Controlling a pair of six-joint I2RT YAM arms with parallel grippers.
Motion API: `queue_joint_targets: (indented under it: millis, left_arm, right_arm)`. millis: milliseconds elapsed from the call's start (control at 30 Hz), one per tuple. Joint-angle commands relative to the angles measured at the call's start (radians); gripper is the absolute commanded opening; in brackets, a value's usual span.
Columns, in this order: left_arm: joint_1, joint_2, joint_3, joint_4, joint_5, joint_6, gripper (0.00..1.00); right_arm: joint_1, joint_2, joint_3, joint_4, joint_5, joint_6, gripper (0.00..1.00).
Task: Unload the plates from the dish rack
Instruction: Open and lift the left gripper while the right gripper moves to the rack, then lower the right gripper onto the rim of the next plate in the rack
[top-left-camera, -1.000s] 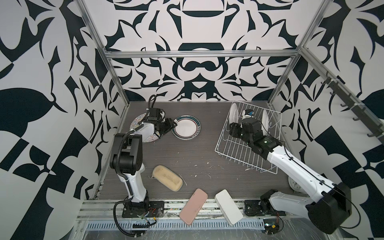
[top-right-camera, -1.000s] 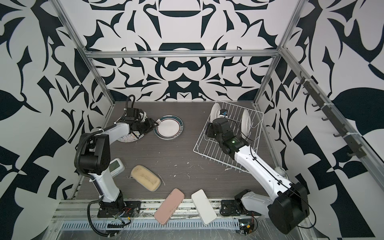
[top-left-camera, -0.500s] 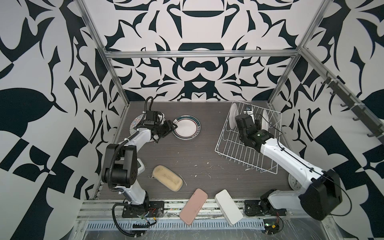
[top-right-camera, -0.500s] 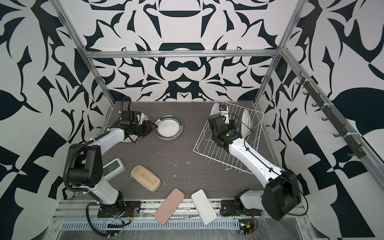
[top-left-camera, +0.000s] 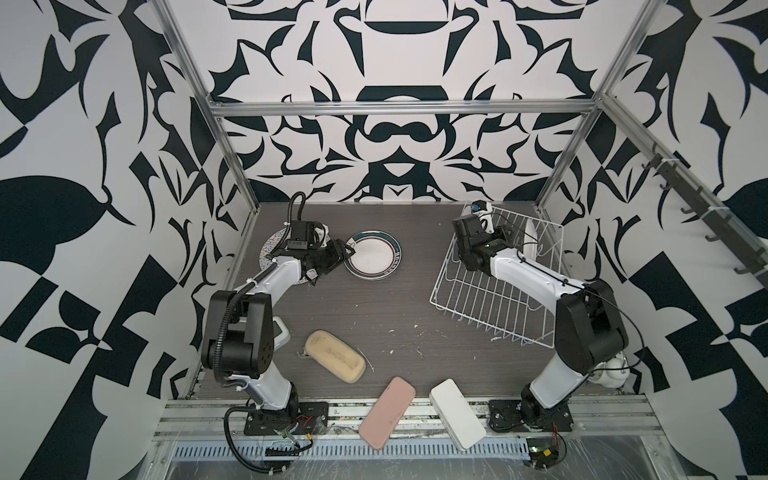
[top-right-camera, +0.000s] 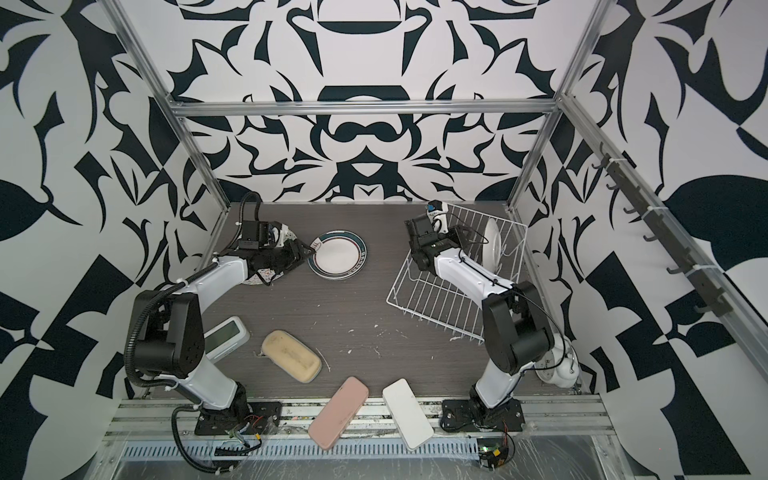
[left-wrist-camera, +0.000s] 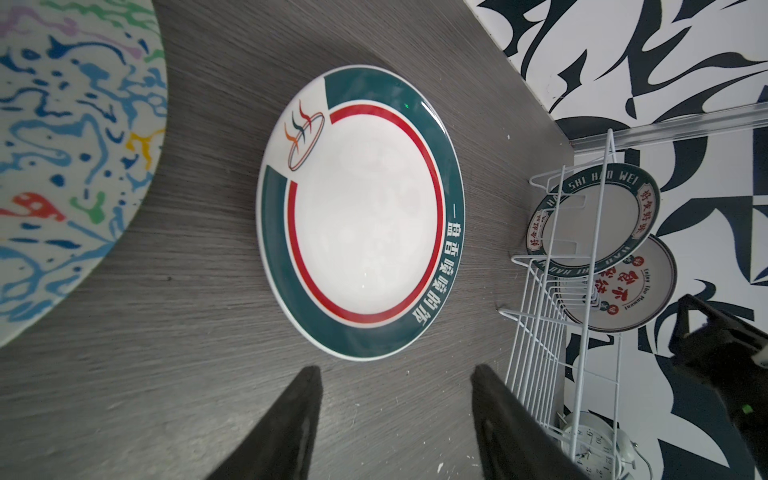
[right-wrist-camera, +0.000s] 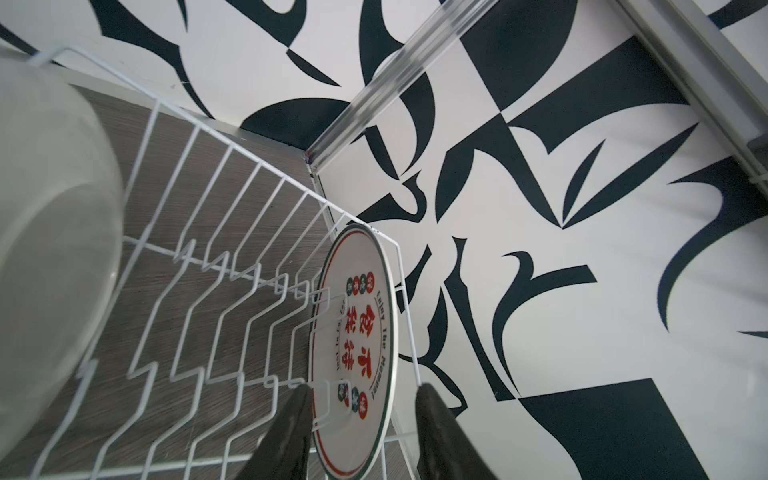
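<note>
Two plates upright in the rack (top-left-camera: 490, 297): red-character plate (right-wrist-camera: 357, 316) edge-on ahead of the parted fingers of the right claw (right-wrist-camera: 365, 390), not clamped; lettered-rim plate (left-wrist-camera: 594, 220) off to that claw's side. Flat on the counter (left-wrist-camera: 187, 332), green-rimmed plate (left-wrist-camera: 359, 212) just ahead of the left claw (left-wrist-camera: 395, 395), released and empty; squiggle plate (left-wrist-camera: 62, 145) off to its side.

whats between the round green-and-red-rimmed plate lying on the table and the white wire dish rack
Only bare dark wood-grain tabletop lies between the green-and-red-rimmed plate and the white wire dish rack, shown in both top views.
</note>
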Motion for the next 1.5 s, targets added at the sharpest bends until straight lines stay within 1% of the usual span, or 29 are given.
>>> queue_joint_targets:
  millis: [0,233,267,300,333,400,600,733,1000,1233,1333,1433,1467]
  left_arm:
    - [0.004,-0.033,-0.018,-0.034,0.003,0.007,0.62]
    - [0.003,-0.006,0.023,-0.064,0.016,0.012,0.62]
    - [0.004,-0.003,0.027,-0.063,0.016,0.008,0.62]
    - [0.004,0.001,0.033,-0.062,0.017,0.007,0.62]
    - [0.003,0.005,0.037,-0.063,0.015,0.007,0.62]
    - [0.003,0.017,0.052,-0.071,0.024,0.007,0.62]
    - [0.004,0.034,0.094,-0.111,0.026,0.010,0.62]
    - [0.003,0.035,0.117,-0.134,0.025,0.014,0.62]
    - [0.003,0.045,0.130,-0.144,0.022,0.003,0.62]
    - [-0.004,0.037,0.132,-0.147,0.014,-0.002,0.62]
    - [-0.005,0.040,0.135,-0.147,0.013,-0.003,0.62]
    - [-0.006,0.042,0.140,-0.152,0.014,-0.001,0.62]
    - [-0.006,0.042,0.142,-0.154,0.015,0.000,0.62]
  right_arm:
    - [-0.024,0.001,0.053,0.057,0.076,0.000,0.44]
    - [-0.071,0.043,0.065,-0.015,0.094,0.098,0.45]
    - [-0.077,0.049,0.068,-0.031,0.097,0.111,0.48]
    - [-0.084,0.056,0.079,-0.069,0.100,0.141,0.54]
    - [-0.091,0.062,0.091,-0.106,0.100,0.175,0.56]
    - [-0.108,0.075,0.109,-0.171,0.096,0.233,0.57]
    - [-0.144,0.094,0.131,-0.282,0.048,0.353,0.61]
    - [-0.162,0.108,0.135,-0.324,0.043,0.399,0.61]
    - [-0.183,0.107,0.107,-0.333,-0.017,0.457,0.53]
    - [-0.203,0.092,0.081,-0.288,-0.095,0.439,0.37]
    - [-0.203,0.084,0.069,-0.267,-0.097,0.424,0.32]
    - [-0.211,0.085,0.065,-0.268,-0.081,0.421,0.24]
    - [-0.215,0.085,0.064,-0.268,-0.081,0.419,0.23]
